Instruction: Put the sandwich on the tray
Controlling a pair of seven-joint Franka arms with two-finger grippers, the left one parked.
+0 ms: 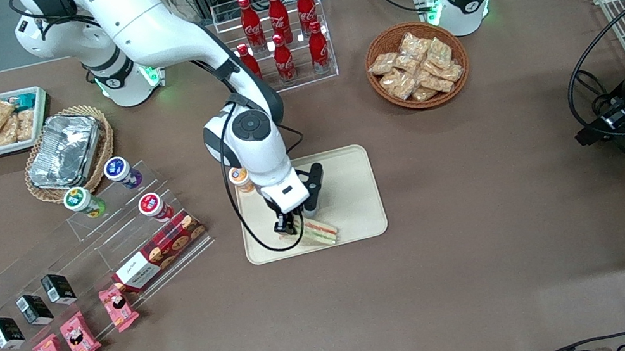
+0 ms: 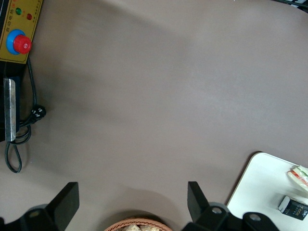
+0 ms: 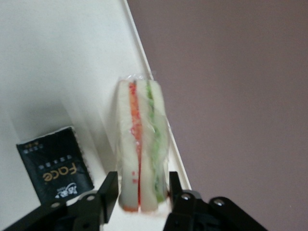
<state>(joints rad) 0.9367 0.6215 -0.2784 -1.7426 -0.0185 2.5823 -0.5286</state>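
The sandwich (image 1: 321, 232) lies on the cream-beige tray (image 1: 354, 194), close to the tray's rim nearest the front camera. In the right wrist view the sandwich (image 3: 142, 144) stands with its red, orange and green cut edge up, right beside the tray's rim (image 3: 144, 62). My right gripper (image 1: 289, 226) is low over one end of the sandwich. Its fingers (image 3: 109, 190) hang above the sandwich, in line with its two sides, and my gripper (image 3: 140, 192) is opening. The left wrist view shows the sandwich (image 2: 299, 174) on the tray (image 2: 260, 187).
A black packet (image 3: 55, 171) lies on the tray beside the sandwich. A small orange-lidded jar (image 1: 240, 178) stands at the tray's corner. An acrylic shelf with a cookie box (image 1: 162, 250) and pink packets (image 1: 80, 335) lies toward the working arm's end. Cola bottles (image 1: 281, 33) and a snack basket (image 1: 416, 64) stand farther from the camera.
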